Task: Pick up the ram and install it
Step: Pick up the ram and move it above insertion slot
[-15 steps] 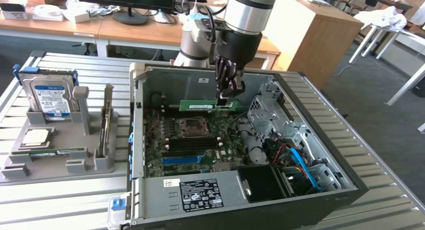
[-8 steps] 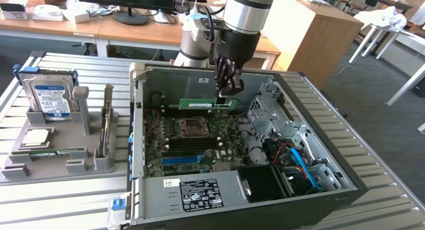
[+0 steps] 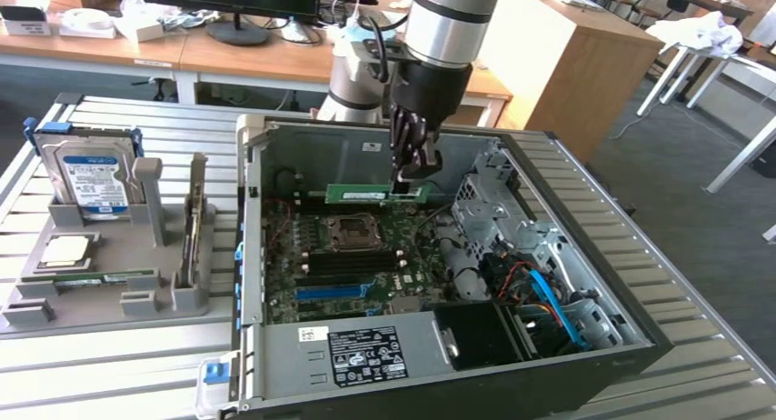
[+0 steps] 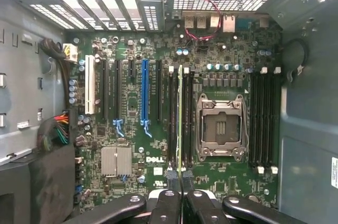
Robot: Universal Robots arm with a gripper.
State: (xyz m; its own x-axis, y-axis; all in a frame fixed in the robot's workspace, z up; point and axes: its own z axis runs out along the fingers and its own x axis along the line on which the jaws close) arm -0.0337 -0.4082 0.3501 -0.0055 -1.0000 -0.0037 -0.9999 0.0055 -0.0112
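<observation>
- Slatted metal table (image 3: pixel 122 129) carries everything; the open computer case (image 3: pixel 327 152) lies on it, towards the exterior view's right.
- Grey fixture (image 3: pixel 109 297) sits just beside the case on the exterior view's left, with a hard drive (image 3: pixel 91 179) standing upright in it.
- Motherboard (image 4: pixel 232 182) covers the case floor.
- Arm reaches down into the case from above. I read the pincer (image 3: pixel 412 175) (image 4: pixel 182 174) as clenched on the ram (image 3: pixel 362 194) (image 4: pixel 180 118).
- It grips the ram off-centre; the longer part of the stick juts out level from the fingers towards the exterior view's left.
- Wrist view has the ram edge-on, running along the black memory slots (image 4: pixel 172 118) beside the CPU socket (image 4: pixel 221 127).
- I cannot tell whether the ram touches a slot.
</observation>
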